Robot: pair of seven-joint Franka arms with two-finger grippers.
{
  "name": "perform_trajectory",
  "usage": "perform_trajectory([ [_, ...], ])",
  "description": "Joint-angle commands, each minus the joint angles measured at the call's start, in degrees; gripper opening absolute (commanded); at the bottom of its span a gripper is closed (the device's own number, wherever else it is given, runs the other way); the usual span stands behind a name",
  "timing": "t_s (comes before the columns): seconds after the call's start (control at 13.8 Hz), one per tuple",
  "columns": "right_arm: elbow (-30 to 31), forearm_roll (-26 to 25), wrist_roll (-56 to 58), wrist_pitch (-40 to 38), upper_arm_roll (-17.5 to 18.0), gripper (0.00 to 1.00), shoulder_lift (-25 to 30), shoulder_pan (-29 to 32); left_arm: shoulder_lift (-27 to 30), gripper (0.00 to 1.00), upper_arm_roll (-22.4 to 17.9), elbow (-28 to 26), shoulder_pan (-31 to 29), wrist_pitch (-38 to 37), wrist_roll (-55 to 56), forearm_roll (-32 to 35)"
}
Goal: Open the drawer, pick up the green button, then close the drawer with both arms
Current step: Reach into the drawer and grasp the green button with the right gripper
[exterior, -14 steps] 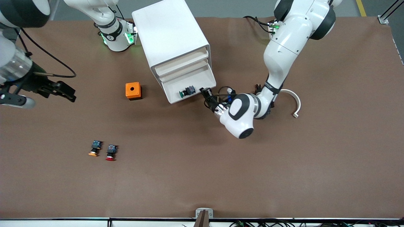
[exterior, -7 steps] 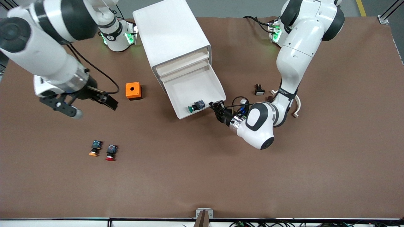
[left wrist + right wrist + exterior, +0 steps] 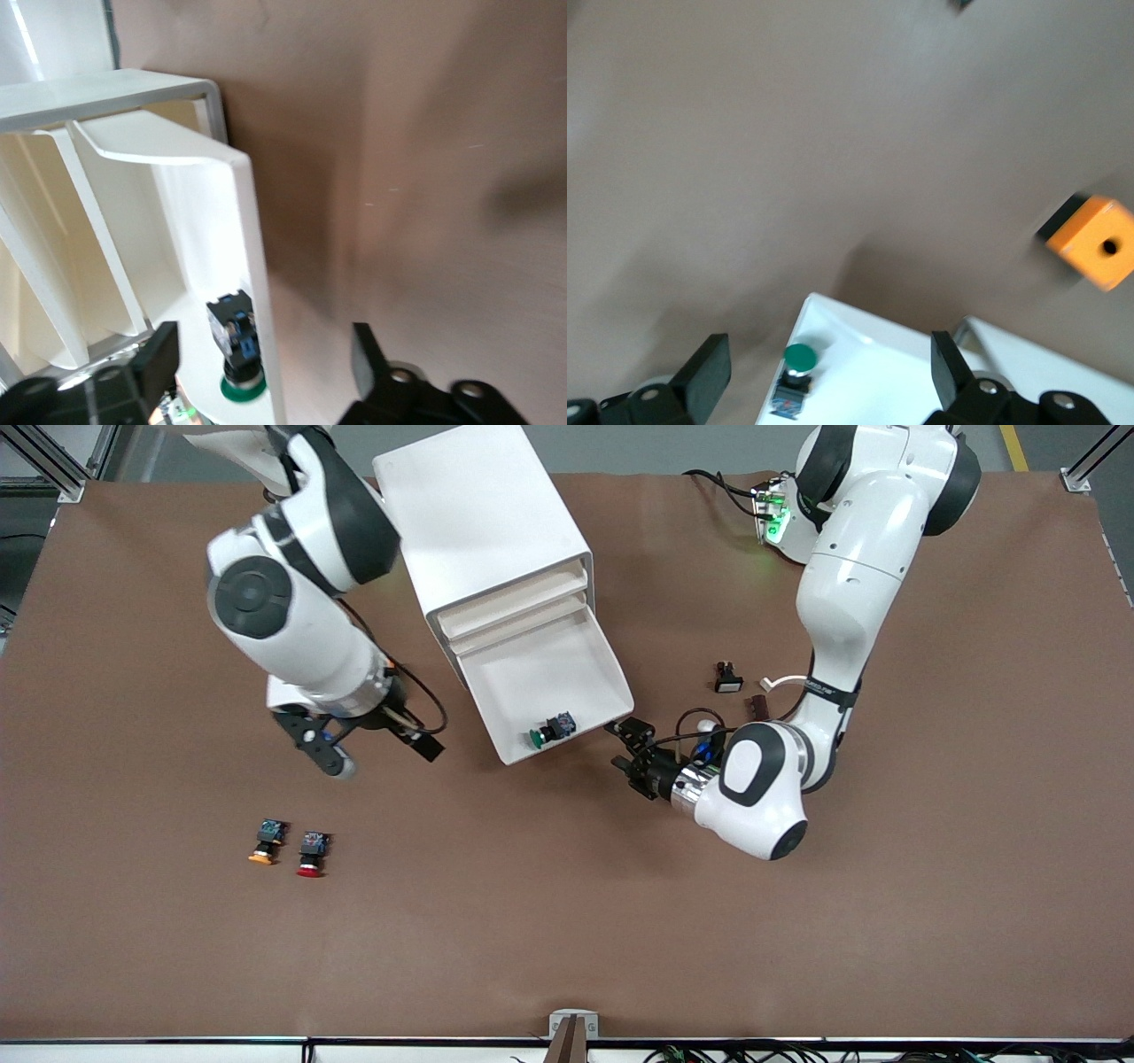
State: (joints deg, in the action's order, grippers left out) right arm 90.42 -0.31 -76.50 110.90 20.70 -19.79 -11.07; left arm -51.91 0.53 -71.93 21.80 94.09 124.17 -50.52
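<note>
While the left tool (image 3: 625, 746) gapes beside the drawer (image 3: 580, 657), the right tool (image 3: 381, 746) hovers spread.

The drawer (image 3: 554, 682) stands pulled out and open on top, so the button (image 3: 550, 730) at its front edge can be reached from above, with only the drawer's low walls around it. The left end effector (image 3: 627, 747) sits spread just beside the drawer's front corner. The right end effector (image 3: 376, 740), also spread, hangs over bare surface (image 3: 567, 921) beside the drawer, toward the right arm's end.
</note>
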Motion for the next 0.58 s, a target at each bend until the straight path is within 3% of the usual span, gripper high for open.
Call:
perform_trajectory([
  [0.0,-0.1,-4.4,-10.8,4.7,3.2,1.00,-4.8,-2.1,4.8,0.99,-1.7,-0.8,0.0,-0.9,-2.4,7.7],
  [0.22,-0.1,-16.2,-25.1,6.6,10.3,1.00,-10.3,-2.4,8.7,1.00,-2.6,-0.8,-1.9,-1.0,-5.0,17.0],
  [0.51,-0.1,-22.3,-35.2,9.8,12.9,1.00,-15.1,-4.2,13.0,1.00,-2.6,-0.8,-6.7,-1.0,-12.3,24.5],
])
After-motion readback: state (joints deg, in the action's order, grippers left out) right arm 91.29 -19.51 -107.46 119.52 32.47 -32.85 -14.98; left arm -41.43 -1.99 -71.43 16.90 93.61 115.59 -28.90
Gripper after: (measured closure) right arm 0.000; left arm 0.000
